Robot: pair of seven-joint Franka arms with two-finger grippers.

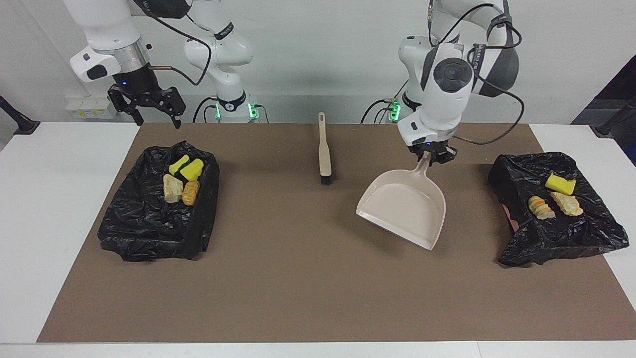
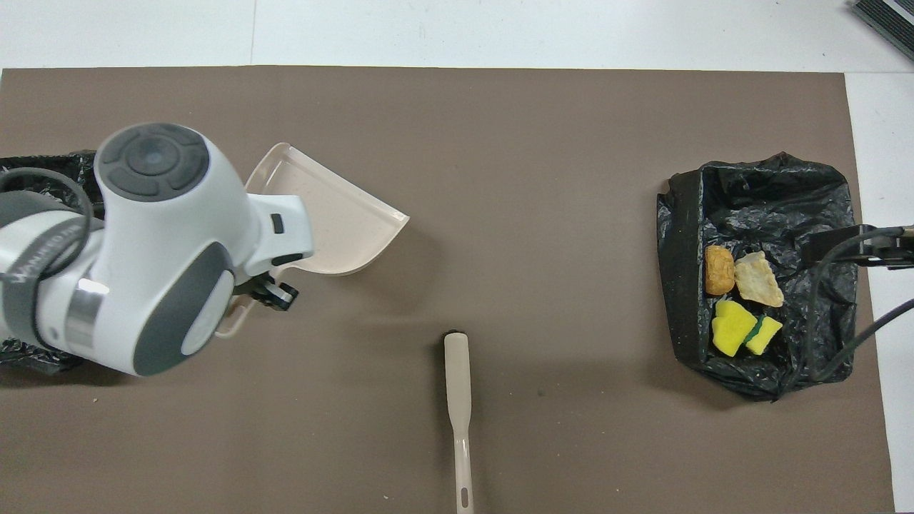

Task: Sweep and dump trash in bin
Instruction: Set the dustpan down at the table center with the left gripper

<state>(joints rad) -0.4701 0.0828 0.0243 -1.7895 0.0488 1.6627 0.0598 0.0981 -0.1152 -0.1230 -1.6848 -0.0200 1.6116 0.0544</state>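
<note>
Across the facing view: left gripper clamped on the handle of an empty beige dustpan, hanging over the mat between brush and the bin at the left arm's end. 3 trash scraps lying in that bin; 4 more in the other bin. Right gripper wide open, waiting above that other bin.

From overhead: same dustpan beside the brush, nothing loose on the mat. Dumping step judged done; next, setting the pan down flat.

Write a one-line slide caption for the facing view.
Left gripper holds the empty dustpan over the mat while trash scraps lie in the lined bin; right gripper waits open.
</note>
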